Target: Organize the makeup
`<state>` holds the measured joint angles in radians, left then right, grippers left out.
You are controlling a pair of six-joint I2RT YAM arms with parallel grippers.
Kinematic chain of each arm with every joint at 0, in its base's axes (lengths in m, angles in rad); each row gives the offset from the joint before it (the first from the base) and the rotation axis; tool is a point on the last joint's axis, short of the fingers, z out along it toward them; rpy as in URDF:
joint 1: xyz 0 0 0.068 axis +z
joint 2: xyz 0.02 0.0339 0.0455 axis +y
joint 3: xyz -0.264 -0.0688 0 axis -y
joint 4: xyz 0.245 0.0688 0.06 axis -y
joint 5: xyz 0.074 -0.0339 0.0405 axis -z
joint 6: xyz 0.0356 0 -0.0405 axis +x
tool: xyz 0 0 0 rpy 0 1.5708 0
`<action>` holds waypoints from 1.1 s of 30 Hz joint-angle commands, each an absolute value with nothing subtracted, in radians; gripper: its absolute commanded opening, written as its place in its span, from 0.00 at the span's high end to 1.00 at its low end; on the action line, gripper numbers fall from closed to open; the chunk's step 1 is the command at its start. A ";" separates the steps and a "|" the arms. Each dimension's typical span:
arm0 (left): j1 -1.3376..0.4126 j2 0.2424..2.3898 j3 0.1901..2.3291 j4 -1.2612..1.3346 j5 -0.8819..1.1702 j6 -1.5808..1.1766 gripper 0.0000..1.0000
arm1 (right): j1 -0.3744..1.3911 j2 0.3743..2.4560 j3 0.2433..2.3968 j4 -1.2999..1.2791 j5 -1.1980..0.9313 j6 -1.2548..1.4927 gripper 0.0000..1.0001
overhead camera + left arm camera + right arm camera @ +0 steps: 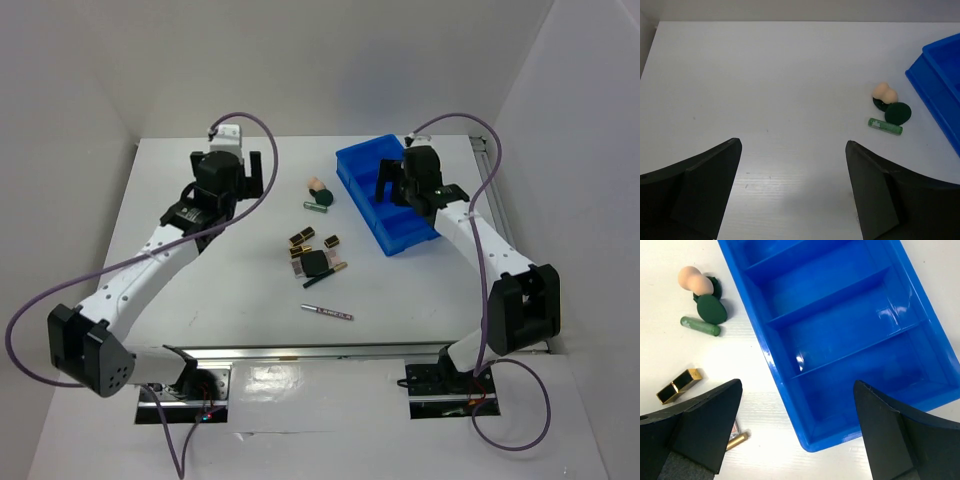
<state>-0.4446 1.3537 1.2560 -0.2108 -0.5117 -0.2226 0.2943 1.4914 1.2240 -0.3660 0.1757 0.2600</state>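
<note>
The makeup lies scattered mid-table. A beige sponge (316, 186), a dark green round piece (325, 201) and a green tube (316, 208) sit at the back. Closer in are black-gold lipsticks (301, 237), a black compact (314, 263) on a pinkish palette (299, 268), and a slim pencil (327, 312). My left gripper (260, 176) hovers open at the back left over bare table, well left of the sponge (884, 92) and tube (885, 126). My right gripper (394, 186) hangs open over the blue bin's near corner, with nothing between its fingers (700, 425).
The blue bin (372, 214) stands at the back right with divided compartments, all showing bare plastic (765, 352). A lipstick (678, 386) and a gold-tipped piece (735, 441) lie just left of it. White walls close in the table.
</note>
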 commanded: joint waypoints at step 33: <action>-0.391 1.177 1.288 -0.402 -0.215 -0.365 0.00 | 1.054 1.561 0.948 -0.474 -0.069 0.195 0.30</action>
